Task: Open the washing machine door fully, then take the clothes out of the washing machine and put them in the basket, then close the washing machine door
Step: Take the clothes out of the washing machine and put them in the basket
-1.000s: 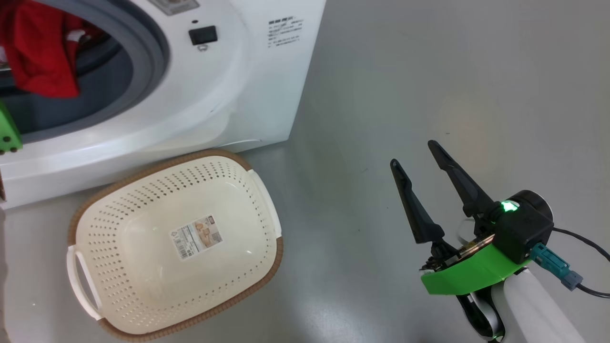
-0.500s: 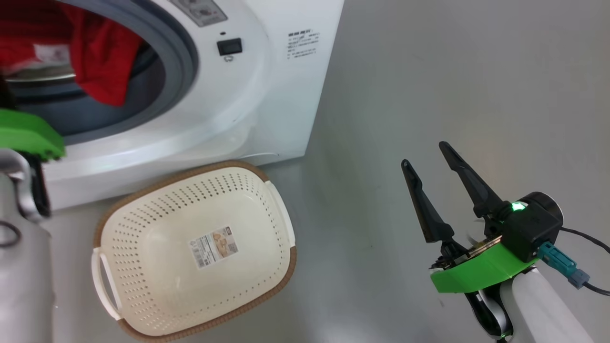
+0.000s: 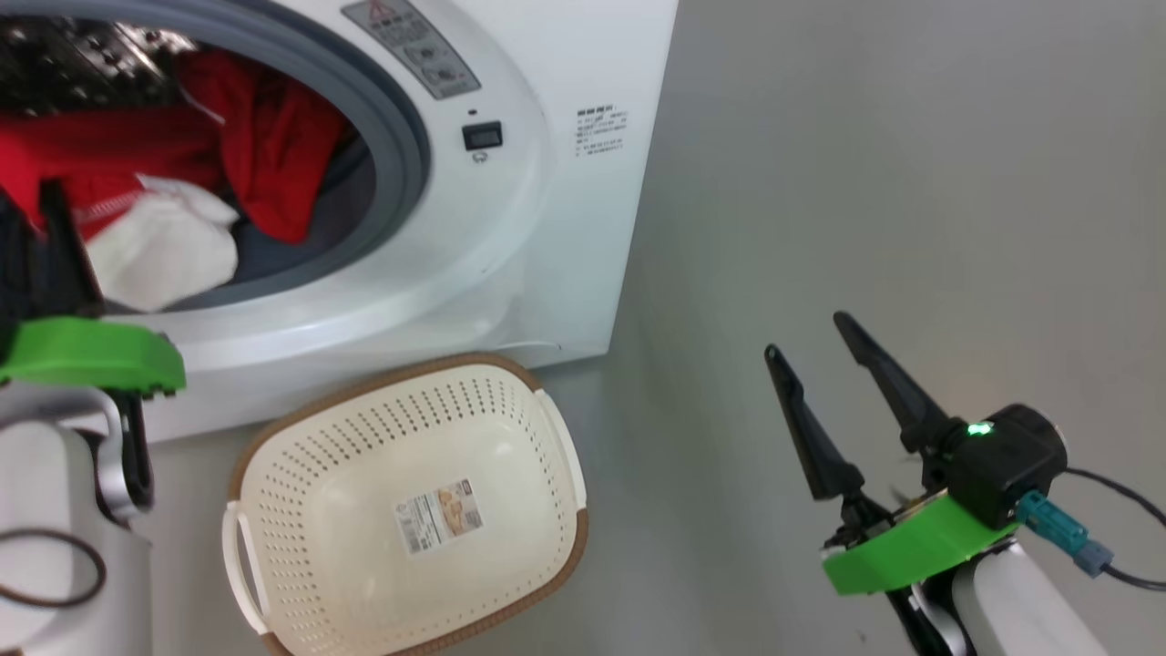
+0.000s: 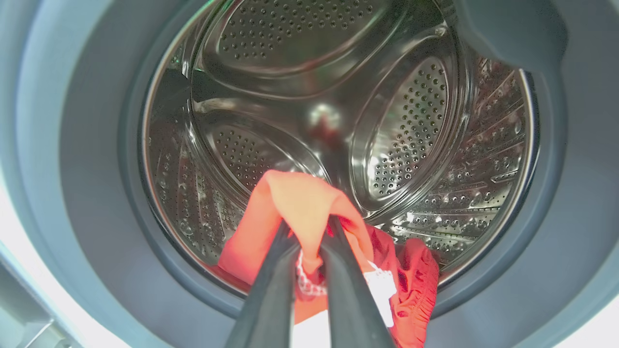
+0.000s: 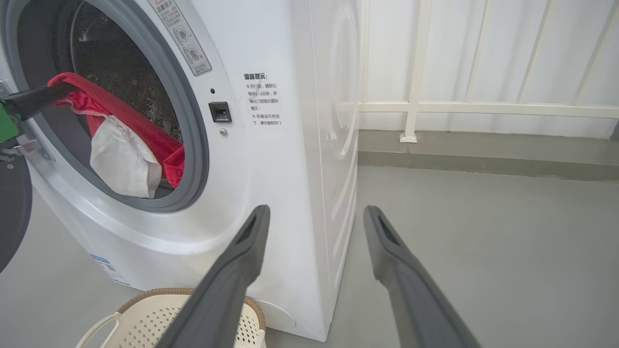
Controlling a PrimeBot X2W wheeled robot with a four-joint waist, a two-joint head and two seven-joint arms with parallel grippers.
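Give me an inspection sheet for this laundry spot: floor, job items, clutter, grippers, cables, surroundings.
Surface: grey floor, smooth, faintly glossy.
Job's things: washing machine with its opening uncovered; red and white clothes hanging at the drum mouth; basket empty, on the floor before the machine.
Clutter: nothing seen.
Grippers: left gripper shut on the clothes; right gripper open above the floor, holding nothing.
Cables: black cable with a teal plug at the right wrist; dark loop on the left forearm.
Surroundings: white railing beyond the machine's side.
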